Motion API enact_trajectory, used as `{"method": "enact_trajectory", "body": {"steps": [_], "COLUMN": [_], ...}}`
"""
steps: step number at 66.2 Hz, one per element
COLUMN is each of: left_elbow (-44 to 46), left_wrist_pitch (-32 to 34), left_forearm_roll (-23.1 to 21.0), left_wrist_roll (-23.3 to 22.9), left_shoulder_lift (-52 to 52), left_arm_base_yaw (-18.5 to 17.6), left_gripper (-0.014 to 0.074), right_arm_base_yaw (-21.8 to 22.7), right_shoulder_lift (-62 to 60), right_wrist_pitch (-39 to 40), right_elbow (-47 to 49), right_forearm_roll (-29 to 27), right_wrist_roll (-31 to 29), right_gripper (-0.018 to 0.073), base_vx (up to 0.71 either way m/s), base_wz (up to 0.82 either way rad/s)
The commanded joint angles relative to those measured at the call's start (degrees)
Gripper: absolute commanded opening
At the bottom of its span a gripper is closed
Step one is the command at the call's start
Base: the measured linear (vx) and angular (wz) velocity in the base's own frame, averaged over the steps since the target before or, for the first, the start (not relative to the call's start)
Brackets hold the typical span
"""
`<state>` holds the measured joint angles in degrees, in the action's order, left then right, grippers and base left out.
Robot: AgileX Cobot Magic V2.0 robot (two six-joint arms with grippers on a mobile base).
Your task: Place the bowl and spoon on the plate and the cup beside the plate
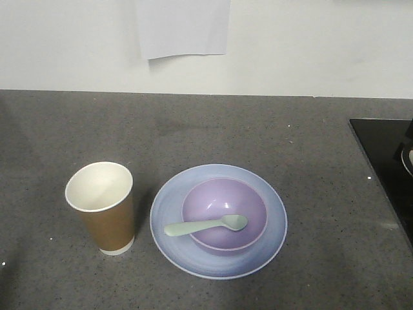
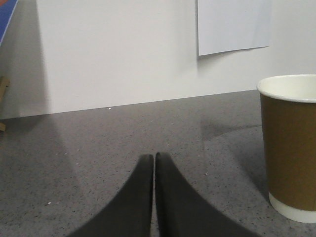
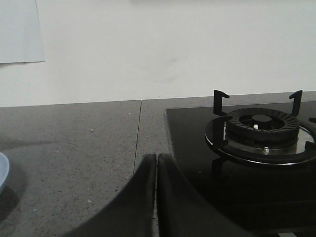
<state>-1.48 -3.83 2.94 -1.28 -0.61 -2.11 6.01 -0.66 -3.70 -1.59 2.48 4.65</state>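
Grey speckled countertop (image 1: 310,168) ran back to a plain white wall (image 1: 310,45), on which a sheet of white paper (image 1: 184,27) was fixed. A black glass hob (image 3: 207,163) with a gas burner (image 3: 261,129) and its pan supports occupied the counter's right end.

In the front view the plate (image 1: 169,216) lay flat on the counter. The bowl (image 1: 213,203) sat upright on it, roughly centred. The spoon (image 1: 206,226) lay in the bowl, head inside to the right, handle resting over the bowl's near-left rim and pointing left above the plate. The cup (image 1: 103,206) stood upright on the counter just beside the plate's left edge; whether the two touched could not be determined.

Neither arm appeared in the front view. In the left wrist view the left gripper (image 2: 154,159) was low over bare counter with its jaws closed together and holding nothing; the cup stood near it at the right of that view. In the right wrist view the right gripper (image 3: 156,158) was likewise closed and empty, over the counter at the hob's left edge, with a sliver of the plate showing at far left.
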Motion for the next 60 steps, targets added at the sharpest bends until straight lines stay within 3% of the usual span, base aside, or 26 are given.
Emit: {"method": "enact_trajectory", "body": {"steps": [1,60], "left_elbow": [0.48,0.48], "left_wrist_pitch": [4.45,4.45], "left_forearm_roll": [-0.14,-0.14], "left_wrist_roll": [-0.49,-0.49], "left_shoulder_lift": [-0.22,-0.22], "left_arm_base_yaw": [0.13,0.13], "left_gripper": [-0.0006,-0.0006], "right_arm_base_yaw": [0.56,0.54], "right_shoulder_lift": [-0.54,-0.54], "right_wrist_pitch": [5.47,7.37], "right_elbow": [-0.23,-0.23], "right_forearm_roll": [-0.26,-0.76], "right_wrist_roll": [0.05,0.08], "right_gripper": [-0.0003,-0.0003], "base_vx": [0.00,0.00], "base_wz": [0.00,0.00]}}
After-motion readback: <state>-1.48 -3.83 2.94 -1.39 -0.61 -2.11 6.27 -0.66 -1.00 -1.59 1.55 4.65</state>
